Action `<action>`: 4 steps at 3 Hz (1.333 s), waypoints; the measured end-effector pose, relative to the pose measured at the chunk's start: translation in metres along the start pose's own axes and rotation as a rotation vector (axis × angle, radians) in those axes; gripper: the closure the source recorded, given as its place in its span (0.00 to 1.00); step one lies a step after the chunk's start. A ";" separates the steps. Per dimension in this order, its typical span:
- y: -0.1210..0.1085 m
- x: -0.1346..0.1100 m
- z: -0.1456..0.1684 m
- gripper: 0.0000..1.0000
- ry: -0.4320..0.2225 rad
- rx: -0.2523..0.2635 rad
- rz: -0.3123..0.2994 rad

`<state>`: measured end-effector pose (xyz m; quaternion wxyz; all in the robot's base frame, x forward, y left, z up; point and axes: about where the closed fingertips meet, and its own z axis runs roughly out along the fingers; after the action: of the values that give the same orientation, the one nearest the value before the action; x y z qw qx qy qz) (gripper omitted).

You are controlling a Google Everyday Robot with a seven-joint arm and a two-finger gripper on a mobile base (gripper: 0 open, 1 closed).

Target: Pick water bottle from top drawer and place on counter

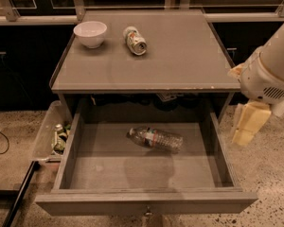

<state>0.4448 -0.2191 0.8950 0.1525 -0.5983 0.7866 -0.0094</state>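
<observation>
The water bottle (156, 138) lies on its side in the middle of the open top drawer (146, 203), cap pointing left. It is clear plastic with a red-and-blue label band. The drawer is pulled out fully below the grey counter (180, 60). My gripper (248, 123) hangs at the right, outside the drawer's right wall and above the floor. It points downward, level with the drawer, below the white arm housing (270, 72). It holds nothing that I can see.
A white bowl (90, 33) and a green-and-white can (135, 40) lying on its side sit at the back left of the counter. A clear plastic bin (49, 136) with scraps stands on the floor left of the drawer. A dark cable lies at the far left.
</observation>
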 end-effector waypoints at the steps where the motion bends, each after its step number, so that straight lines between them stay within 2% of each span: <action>1: 0.005 -0.003 0.060 0.00 -0.068 -0.037 0.037; 2: 0.009 -0.012 0.111 0.00 -0.127 -0.063 0.067; 3: 0.018 -0.015 0.150 0.00 -0.139 -0.101 0.100; 4: 0.018 -0.015 0.152 0.00 -0.140 -0.101 0.101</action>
<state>0.4697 -0.1749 0.7502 0.1769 -0.5639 0.8027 0.0798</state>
